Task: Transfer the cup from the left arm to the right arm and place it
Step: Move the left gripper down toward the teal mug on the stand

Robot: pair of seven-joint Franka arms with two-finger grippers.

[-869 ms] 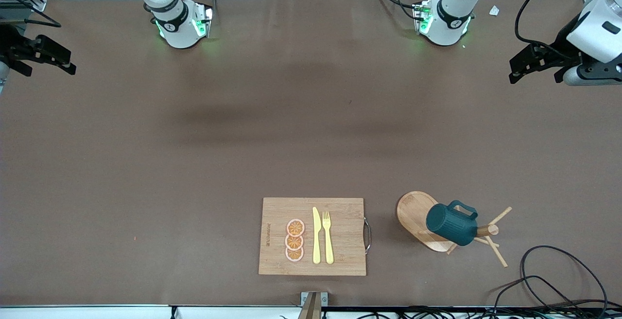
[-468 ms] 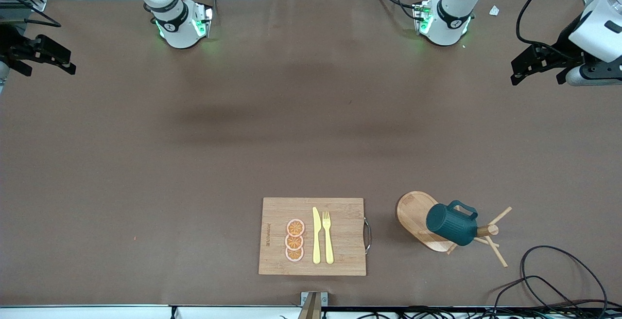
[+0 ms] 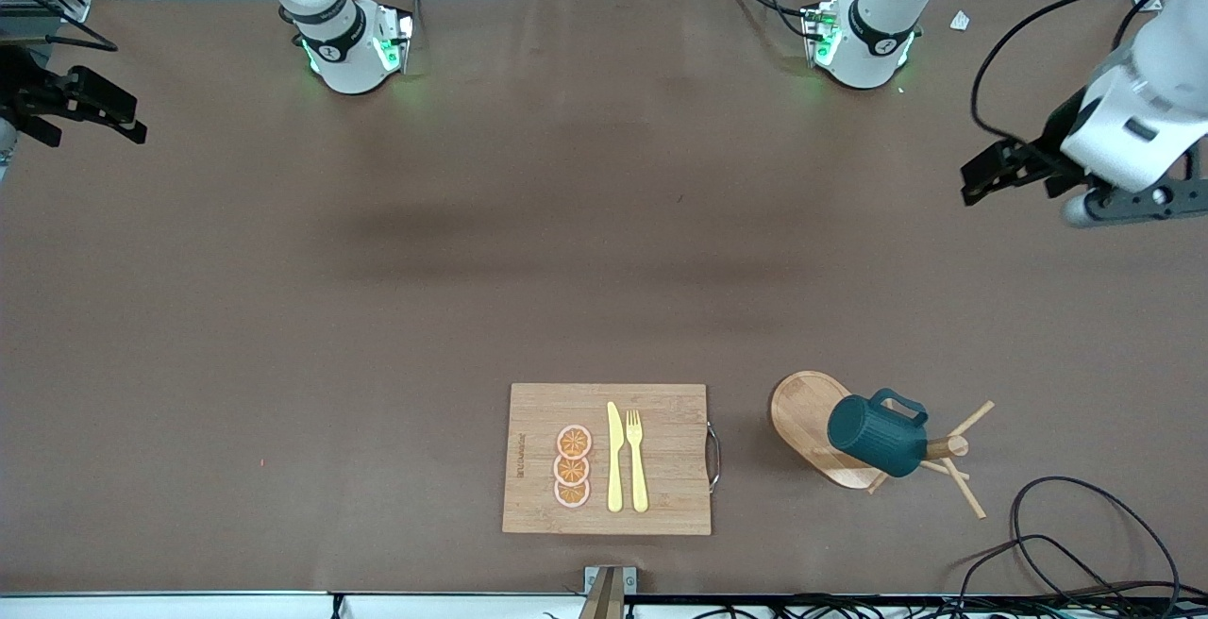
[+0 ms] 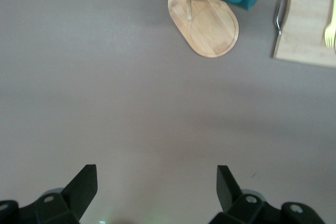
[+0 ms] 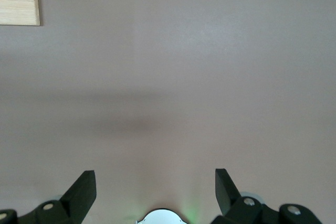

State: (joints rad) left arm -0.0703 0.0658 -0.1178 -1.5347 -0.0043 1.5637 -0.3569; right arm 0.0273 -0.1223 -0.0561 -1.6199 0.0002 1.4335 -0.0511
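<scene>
Brown cloth covers the whole table point(image 3: 377, 317), and both my arm bases stand along its edge farthest from the front camera. My left gripper point(image 3: 991, 173) hangs in the air over the table top toward the left arm's end; its fingers point(image 4: 84, 184) are spread wide and hold nothing. My right gripper point(image 3: 85, 109) waits over the table top toward the right arm's end, also wide open and empty. The cup point(image 3: 876, 434) hangs tilted on a peg of a wooden rack point(image 3: 802, 416), which stands near the table's edge closest to the front camera, toward the left arm's end. Beside the rack, at the middle of that same edge, lies a board point(image 3: 661, 449) with a knife point(image 3: 614, 457), a fork point(image 3: 637, 459) and three orange slices point(image 3: 572, 466) on it. Black cables point(image 3: 1085, 543) lie at the corner near the rack.
</scene>
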